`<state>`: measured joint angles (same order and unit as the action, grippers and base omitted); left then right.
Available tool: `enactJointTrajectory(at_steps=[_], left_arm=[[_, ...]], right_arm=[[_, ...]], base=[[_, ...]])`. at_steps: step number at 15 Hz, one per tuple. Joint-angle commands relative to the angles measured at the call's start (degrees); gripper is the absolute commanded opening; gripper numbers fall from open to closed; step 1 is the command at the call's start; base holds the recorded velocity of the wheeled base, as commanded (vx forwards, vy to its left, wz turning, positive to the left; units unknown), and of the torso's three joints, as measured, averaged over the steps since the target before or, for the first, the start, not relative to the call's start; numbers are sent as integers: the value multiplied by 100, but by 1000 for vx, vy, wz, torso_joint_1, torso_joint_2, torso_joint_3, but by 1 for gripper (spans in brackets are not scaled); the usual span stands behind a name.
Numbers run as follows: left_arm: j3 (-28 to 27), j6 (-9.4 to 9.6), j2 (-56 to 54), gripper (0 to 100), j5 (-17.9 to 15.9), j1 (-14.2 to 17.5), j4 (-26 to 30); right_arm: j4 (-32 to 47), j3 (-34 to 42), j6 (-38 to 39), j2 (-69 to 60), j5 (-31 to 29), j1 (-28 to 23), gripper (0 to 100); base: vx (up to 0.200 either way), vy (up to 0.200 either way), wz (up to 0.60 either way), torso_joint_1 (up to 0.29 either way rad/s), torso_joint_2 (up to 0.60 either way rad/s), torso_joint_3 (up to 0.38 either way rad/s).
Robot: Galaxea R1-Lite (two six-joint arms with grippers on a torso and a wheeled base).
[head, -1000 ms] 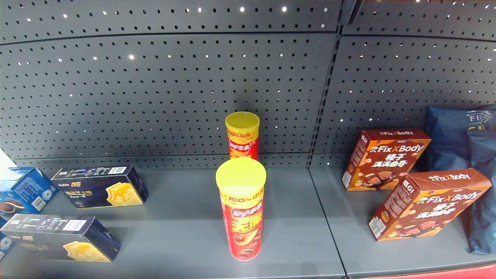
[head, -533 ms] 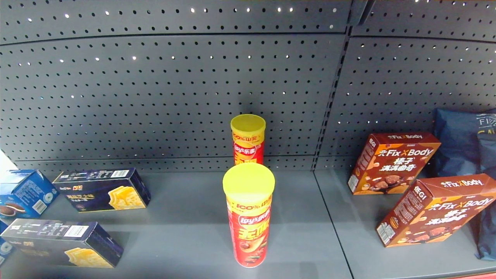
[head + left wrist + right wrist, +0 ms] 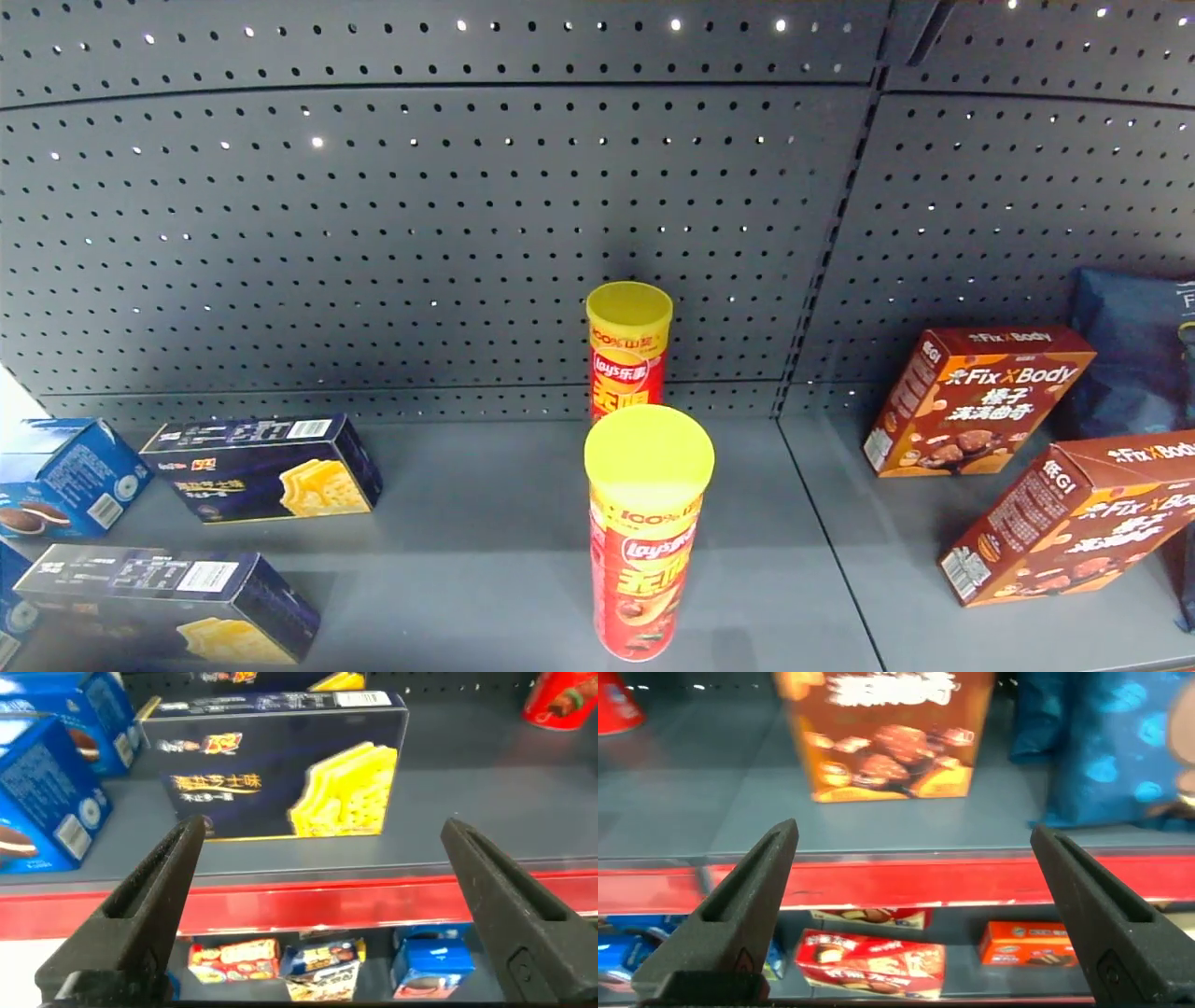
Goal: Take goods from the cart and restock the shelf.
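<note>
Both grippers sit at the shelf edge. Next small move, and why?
Probably pull back and turn to the cart for another item. The left gripper and right gripper are open and empty at the front edge of the shelf, so there is nothing to place. The front chip can and rear chip can already stand upright there, with bare space beside them.

Grey shelf (image 3: 467, 523) before me. Centre: two upright red chip cans, front (image 3: 647, 541) and rear (image 3: 627, 350), yellow-lidded. To my left: dark-blue cracker boxes (image 3: 266, 467) standing on their long edges. To my right: brown boxes (image 3: 980, 397), the nearer one tilted.
</note>
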<state>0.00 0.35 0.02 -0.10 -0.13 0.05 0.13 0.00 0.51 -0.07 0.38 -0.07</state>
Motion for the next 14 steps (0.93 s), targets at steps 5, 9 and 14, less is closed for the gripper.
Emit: enactJointTrajectory(at_steps=[5, 9, 14], left_arm=[[0, 9, -2, 100, -8, 5, -5], [0, 9, -2, 100, -8, 5, -5], [0, 0, -2, 100, -8, 5, -5]], right_arm=[[4, 0, 2, 7, -3, 7, 100], [4, 0, 2, 7, -3, 7, 100], [4, 0, 2, 7, -3, 7, 100]], base=[[0, 0, 0, 0, 0, 0], [-150, 0, 0, 4, 3, 1], [0, 0, 0, 0, 0, 0]])
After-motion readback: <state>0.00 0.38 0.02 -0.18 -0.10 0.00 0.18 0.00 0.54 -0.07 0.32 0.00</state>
